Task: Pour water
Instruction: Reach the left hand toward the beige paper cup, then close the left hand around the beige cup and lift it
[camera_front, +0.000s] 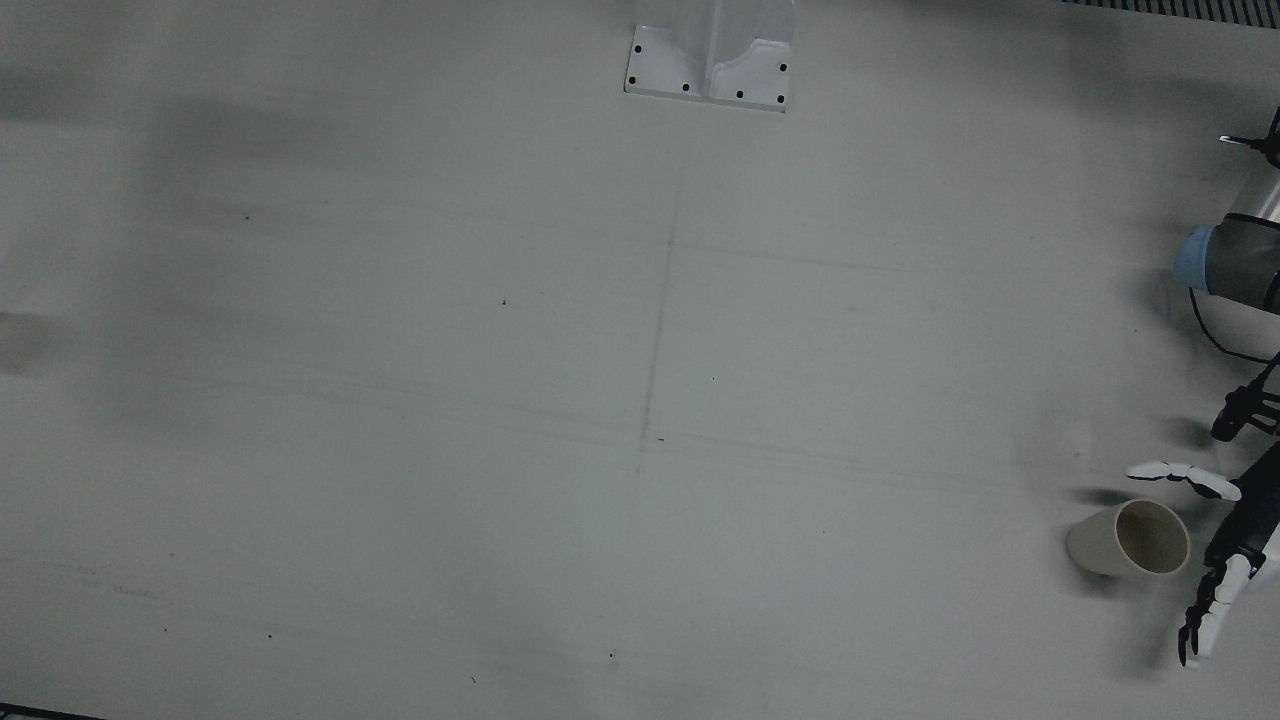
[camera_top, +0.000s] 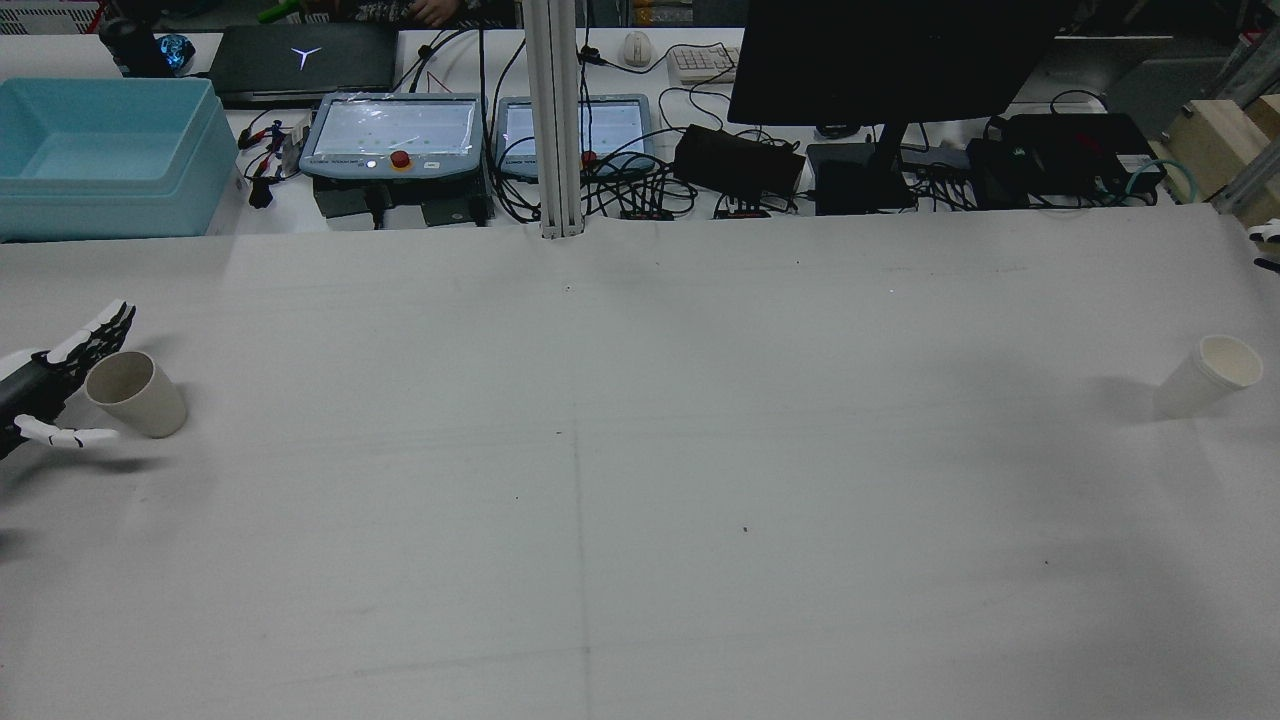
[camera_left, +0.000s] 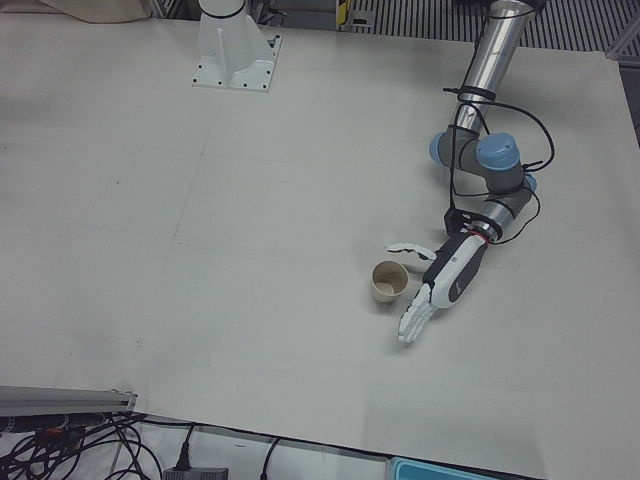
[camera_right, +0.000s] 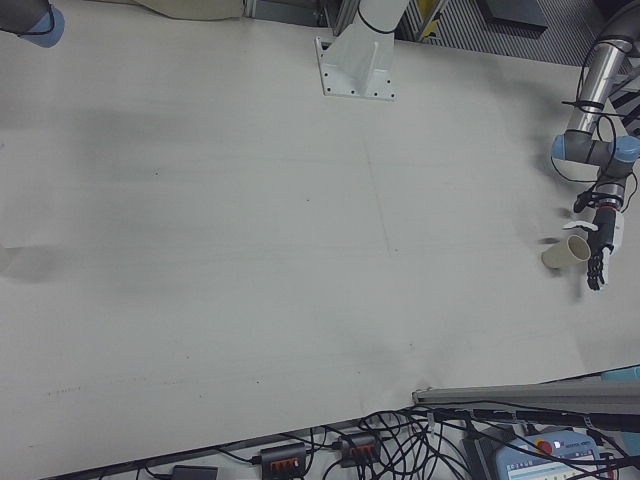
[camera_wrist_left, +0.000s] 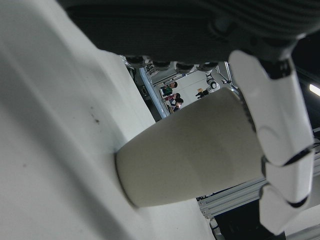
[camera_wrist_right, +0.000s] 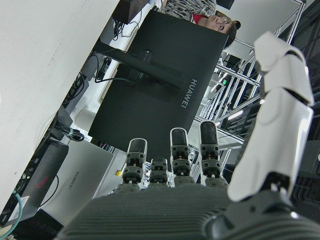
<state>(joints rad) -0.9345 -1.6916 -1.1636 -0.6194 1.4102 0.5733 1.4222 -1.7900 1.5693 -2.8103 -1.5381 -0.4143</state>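
A beige paper cup (camera_top: 135, 393) stands upright at the far left of the table in the rear view. My left hand (camera_top: 50, 390) is open around it, with the thumb on the near side and the fingers (camera_top: 100, 335) on the far side. The same cup (camera_front: 1130, 538) and hand (camera_front: 1225, 560) show in the front view, in the left-front view (cup (camera_left: 390, 281), hand (camera_left: 445, 285)), and close up in the left hand view (camera_wrist_left: 190, 155). A second, white cup (camera_top: 1205, 375) stands at the far right. My right hand (camera_wrist_right: 200, 200) is open and empty, barely visible at the rear view's right edge (camera_top: 1265, 238).
The arm pedestal base (camera_front: 710, 60) is bolted at the table's back middle. Beyond the table's far edge are a blue bin (camera_top: 100, 150), two teach pendants (camera_top: 395, 135), a black monitor (camera_top: 890, 60), a vertical post (camera_top: 555, 120) and cables.
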